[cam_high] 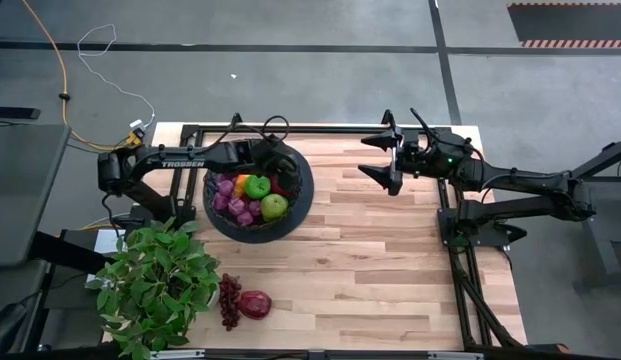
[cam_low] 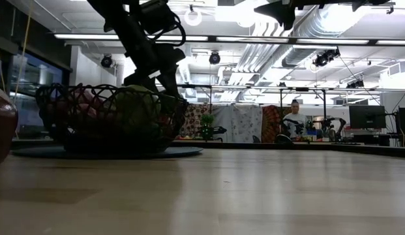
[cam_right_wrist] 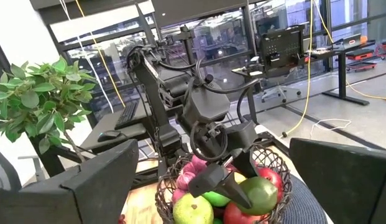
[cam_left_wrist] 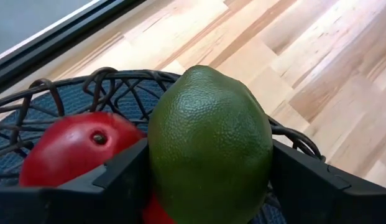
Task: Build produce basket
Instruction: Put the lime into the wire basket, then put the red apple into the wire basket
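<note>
The black wire basket stands at the table's far left and holds purple grapes, two green apples, a yellow-orange pepper and a red pomegranate. My left gripper is over the basket's far right part, shut on a dark green avocado. The avocado also shows in the right wrist view. My right gripper is open and empty above the table's far middle. A dark red grape bunch and a second pomegranate lie on the table near the front left. My left gripper pinches the avocado between its two fingers, one finger on each side of its widest part. The fingers slant down into the basket from the table's left. The avocado's end points away from the wrist. I cannot tell whether it rests on the other fruit.
A leafy green potted plant stands at the table's front left corner, beside the loose grapes and pomegranate. Bare wood spreads across the middle and right of the table. A person shows in the room beyond.
</note>
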You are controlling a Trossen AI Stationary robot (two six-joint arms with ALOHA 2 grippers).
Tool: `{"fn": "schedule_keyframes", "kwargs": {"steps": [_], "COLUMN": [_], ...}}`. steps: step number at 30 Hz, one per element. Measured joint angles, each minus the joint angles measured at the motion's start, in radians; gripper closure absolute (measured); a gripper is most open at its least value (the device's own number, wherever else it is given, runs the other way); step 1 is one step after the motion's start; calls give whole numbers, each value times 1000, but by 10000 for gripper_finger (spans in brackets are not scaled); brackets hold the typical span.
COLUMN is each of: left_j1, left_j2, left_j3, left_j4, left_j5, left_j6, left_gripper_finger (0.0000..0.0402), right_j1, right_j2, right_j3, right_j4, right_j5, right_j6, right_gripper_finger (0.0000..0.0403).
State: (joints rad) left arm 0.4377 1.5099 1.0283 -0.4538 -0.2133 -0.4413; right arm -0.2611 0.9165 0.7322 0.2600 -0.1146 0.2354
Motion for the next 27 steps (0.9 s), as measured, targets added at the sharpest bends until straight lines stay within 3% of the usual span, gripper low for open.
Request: {"fn": "schedule_keyframes", "kwargs": {"steps": [4, 14, 27], "left_j1": [1, 17, 15], "left_j2": [-8, -141, -464], "left_j3": [-1, -1, -1], "left_j4": [-2, -2, 50], "left_j5": [3, 4, 25], "left_j6": [-16, -19, -59], "left_gripper_finger": [105, 9, 4], "right_j1": [0, 0, 0], "right_j2": [0, 0, 0], "right_j3": [0, 0, 0], "right_j4": [-10, -15, 13], "right_j5": [0, 0, -1], "right_j6": [0, 0, 0], "right_gripper_finger": [6, 6, 6]}}
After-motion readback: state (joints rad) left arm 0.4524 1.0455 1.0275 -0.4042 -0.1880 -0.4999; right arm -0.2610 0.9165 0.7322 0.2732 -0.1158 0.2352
